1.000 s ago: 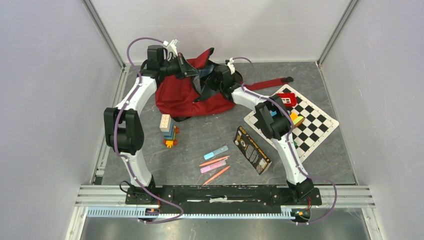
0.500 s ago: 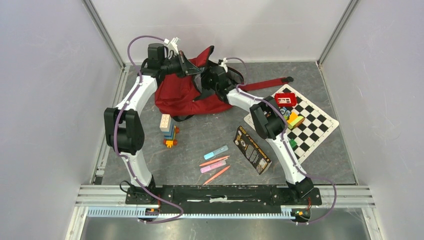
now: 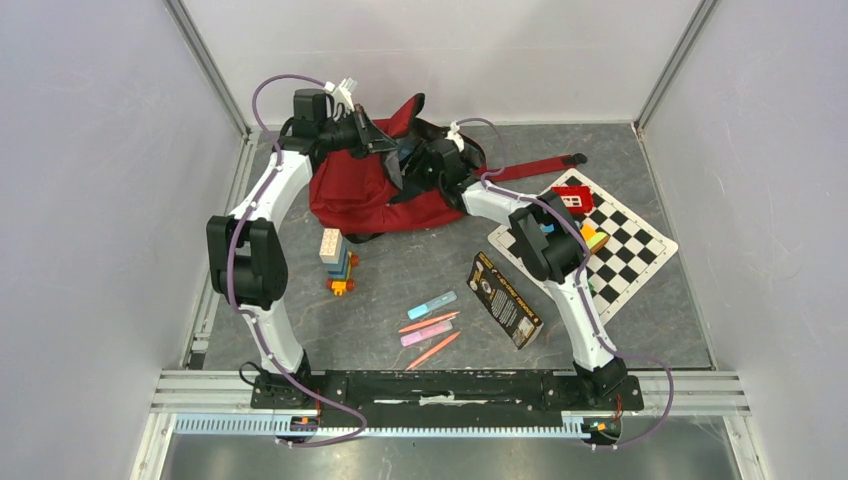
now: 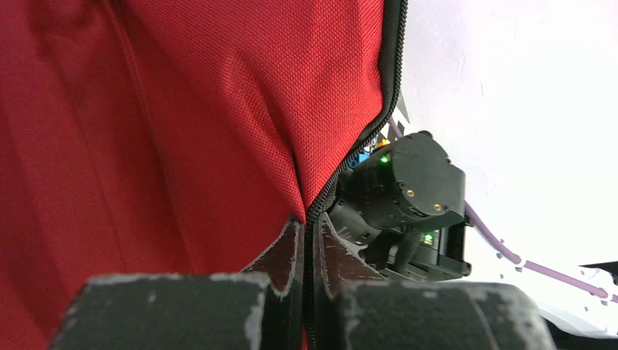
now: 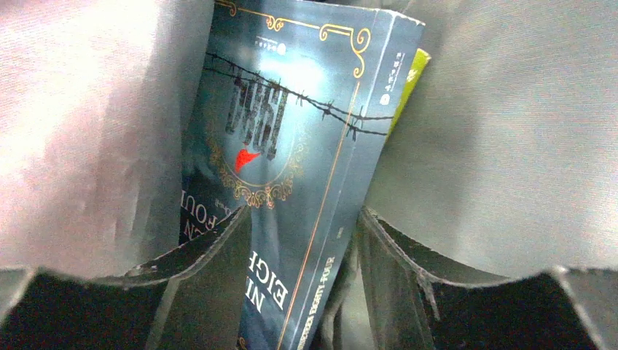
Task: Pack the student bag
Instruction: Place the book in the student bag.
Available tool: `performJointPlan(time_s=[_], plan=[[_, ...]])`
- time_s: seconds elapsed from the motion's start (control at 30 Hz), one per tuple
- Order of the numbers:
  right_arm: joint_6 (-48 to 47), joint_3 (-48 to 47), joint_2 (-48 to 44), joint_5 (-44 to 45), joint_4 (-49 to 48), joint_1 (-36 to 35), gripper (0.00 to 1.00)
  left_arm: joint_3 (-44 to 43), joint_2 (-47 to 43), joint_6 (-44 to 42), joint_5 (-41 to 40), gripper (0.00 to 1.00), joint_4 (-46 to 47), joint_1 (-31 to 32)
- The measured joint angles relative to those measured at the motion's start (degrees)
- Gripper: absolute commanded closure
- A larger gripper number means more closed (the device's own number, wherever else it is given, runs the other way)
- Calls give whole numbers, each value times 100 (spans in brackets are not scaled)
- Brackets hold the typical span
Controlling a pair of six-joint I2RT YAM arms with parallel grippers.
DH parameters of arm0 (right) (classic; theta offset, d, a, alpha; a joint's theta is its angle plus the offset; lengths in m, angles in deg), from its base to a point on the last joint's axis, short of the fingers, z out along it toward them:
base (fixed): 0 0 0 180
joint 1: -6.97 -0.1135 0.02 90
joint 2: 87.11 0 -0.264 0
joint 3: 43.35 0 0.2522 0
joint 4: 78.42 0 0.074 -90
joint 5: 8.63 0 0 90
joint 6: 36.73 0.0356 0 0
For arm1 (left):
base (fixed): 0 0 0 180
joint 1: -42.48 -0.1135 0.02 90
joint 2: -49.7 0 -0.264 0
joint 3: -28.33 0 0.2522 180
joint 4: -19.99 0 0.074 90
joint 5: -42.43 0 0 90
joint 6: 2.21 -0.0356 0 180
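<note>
The student bag [image 3: 355, 195], dark red, lies at the back of the table with its top held open. My left gripper [image 3: 385, 140] is shut on the bag's zip edge [image 4: 321, 200]; in the left wrist view [image 4: 312, 233] the fingertips pinch the black zip and red fabric. My right gripper [image 3: 425, 165] reaches into the bag's mouth, its fingers hidden there. In the right wrist view [image 5: 304, 226] a dark blue book [image 5: 291, 138] stands between the spread fingers against the grey lining, with a gap at the right finger.
A checkered mat [image 3: 625, 250] at the right holds a small red box [image 3: 572, 198] and coloured blocks. A black box [image 3: 505, 298] lies in front of it. A block tower [image 3: 337, 262] and several pens [image 3: 430, 322] lie mid-table. A red strap [image 3: 545, 165] trails right.
My right gripper pushed further into the bag half a second ago and has drawn back a little since. The left gripper keeps holding the bag's edge in the same place.
</note>
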Motion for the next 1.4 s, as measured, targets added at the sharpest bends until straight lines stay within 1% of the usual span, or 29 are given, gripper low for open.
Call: performJointPlan(time_s=[0.17,0.27,0.33,0.37,0.4,0.43,0.53,0.6,0.73,0.9,1.0,1.1,1.23,1.4], plan=[[-262,219,-225,105,63,39,47,0,-2,-22,-52,98,-55,-59],[-267,225,-232,107,70,57,54,0,-2,-24,-63,98,-74,-66],[-260,236,-232,105,74,63,63,0,-4,-24,-66,98,-76,-66],[-262,240,-232,101,74,63,66,0,-7,-24,-66,98,-76,-66],[-243,240,-232,79,72,63,67,0,-9,-24,-66,98,-76,-66],[-232,238,-232,55,70,63,66,0,-9,-24,-66,98,-76,-66],[-221,129,-223,11,192,55,56,0,-11,-26,-68,98,-81,-66],[-232,31,-225,85,350,52,53,0,-11,-24,-70,98,-92,-66],[-317,116,-306,365,562,46,49,0,-13,-26,-72,98,-96,-66],[-470,278,-505,831,1054,46,44,0,-13,-26,-72,98,-96,-66],[-570,278,-601,1019,1266,48,43,0,-13,-26,-72,98,-96,-66],[-632,278,-627,1054,1329,57,44,0,-13,-26,-72,98,-96,-66],[-610,236,-597,911,1421,66,44,0,-13,-26,-72,98,-96,-66],[-531,-170,-267,608,1475,81,44,0,-13,-26,-72,98,-98,-66]])
